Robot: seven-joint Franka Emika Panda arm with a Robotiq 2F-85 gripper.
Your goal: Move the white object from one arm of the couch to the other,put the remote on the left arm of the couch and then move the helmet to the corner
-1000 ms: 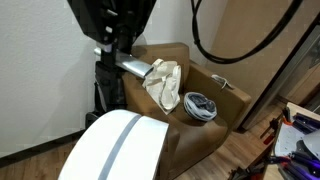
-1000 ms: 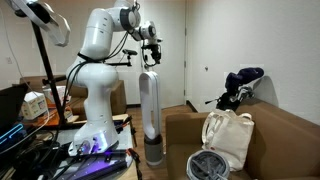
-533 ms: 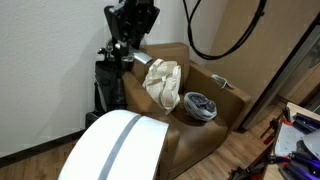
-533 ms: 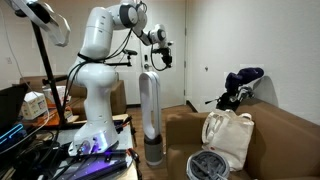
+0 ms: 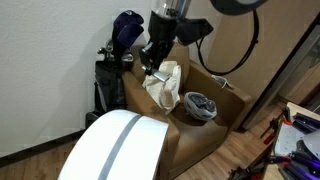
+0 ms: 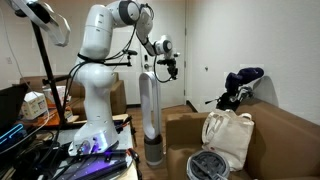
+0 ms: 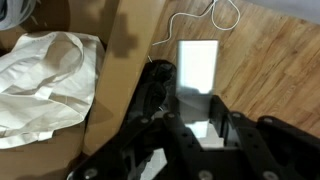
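Observation:
The white object is a white cloth bag (image 5: 164, 83) lying on the far side of the brown couch (image 5: 205, 135); it also shows in the other exterior view (image 6: 228, 135) and at the left of the wrist view (image 7: 45, 85). A dark grey striped helmet (image 5: 199, 105) sits on the seat (image 6: 208, 165). A small remote (image 5: 222, 84) lies on the couch arm to the right. My gripper (image 5: 150, 66) hangs just left of the bag, above the couch edge (image 6: 170, 63). In the wrist view the gripper (image 7: 198, 102) is partly closed and holds a silver object.
A tall white tower fan (image 5: 115, 145) stands in front of the couch (image 6: 150, 110). A dark golf bag (image 5: 118, 55) leans behind the couch. A white cable (image 7: 205, 15) lies on the wooden floor.
The arm has swung across toward the couch. The gripper has moved from beside the golf bag to just next to the white bag.

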